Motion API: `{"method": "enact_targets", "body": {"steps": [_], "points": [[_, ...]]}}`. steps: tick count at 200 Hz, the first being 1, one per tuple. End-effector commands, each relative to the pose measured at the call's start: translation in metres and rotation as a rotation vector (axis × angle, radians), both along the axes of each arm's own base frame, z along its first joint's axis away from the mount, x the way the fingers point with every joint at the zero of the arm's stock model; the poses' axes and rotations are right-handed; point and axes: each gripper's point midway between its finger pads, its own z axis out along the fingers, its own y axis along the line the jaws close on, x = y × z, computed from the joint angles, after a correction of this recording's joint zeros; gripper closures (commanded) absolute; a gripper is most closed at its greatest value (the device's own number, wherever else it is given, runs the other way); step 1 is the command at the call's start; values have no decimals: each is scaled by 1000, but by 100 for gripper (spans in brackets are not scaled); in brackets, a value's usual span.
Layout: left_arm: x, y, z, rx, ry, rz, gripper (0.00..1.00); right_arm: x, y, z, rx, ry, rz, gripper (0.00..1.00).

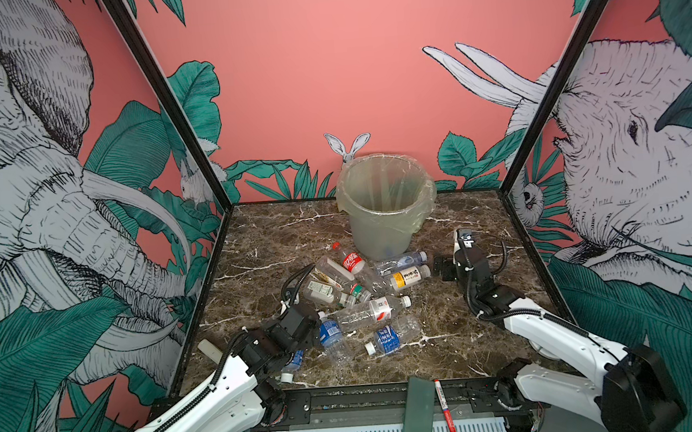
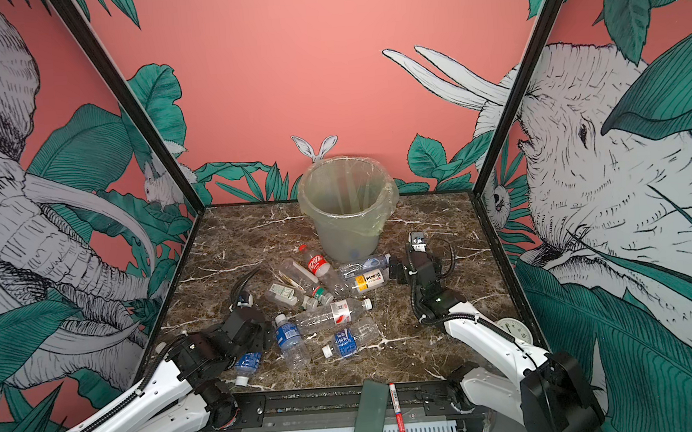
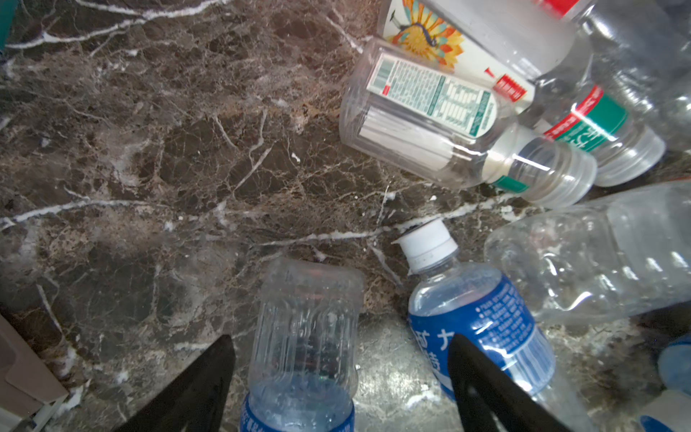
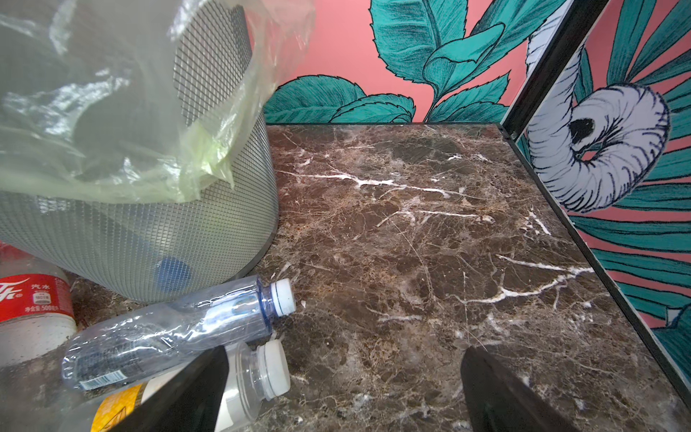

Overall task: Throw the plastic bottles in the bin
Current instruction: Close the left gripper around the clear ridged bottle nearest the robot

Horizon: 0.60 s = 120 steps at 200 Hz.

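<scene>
About ten plastic bottles (image 1: pixel 371 312), one bin (image 1: pixel 382 227)

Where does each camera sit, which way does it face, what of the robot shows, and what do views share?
Top views: high over the near edge, looking down across the table to the bin at the back; both arms show.
Left wrist: on the left arm, looking down past the open left gripper at a blue-label bottle between its fingers.
Right wrist: low on the right arm, facing the bin's foot; open right gripper shows.
Shared: red-label bottle, in both top views and the right wrist view.
</scene>
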Motion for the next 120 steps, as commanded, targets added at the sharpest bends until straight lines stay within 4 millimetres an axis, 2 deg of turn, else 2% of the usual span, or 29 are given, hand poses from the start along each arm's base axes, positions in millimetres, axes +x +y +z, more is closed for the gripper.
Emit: {"method": "enact_targets", "body": {"steps": [1, 120], "points": [[-11, 11, -15, 16, 49, 52, 9, 5, 1, 12, 22, -29, -10, 1], [-25, 20, -46, 21, 135, 124, 9, 5, 5, 6, 62, -27, -3, 1]]}}
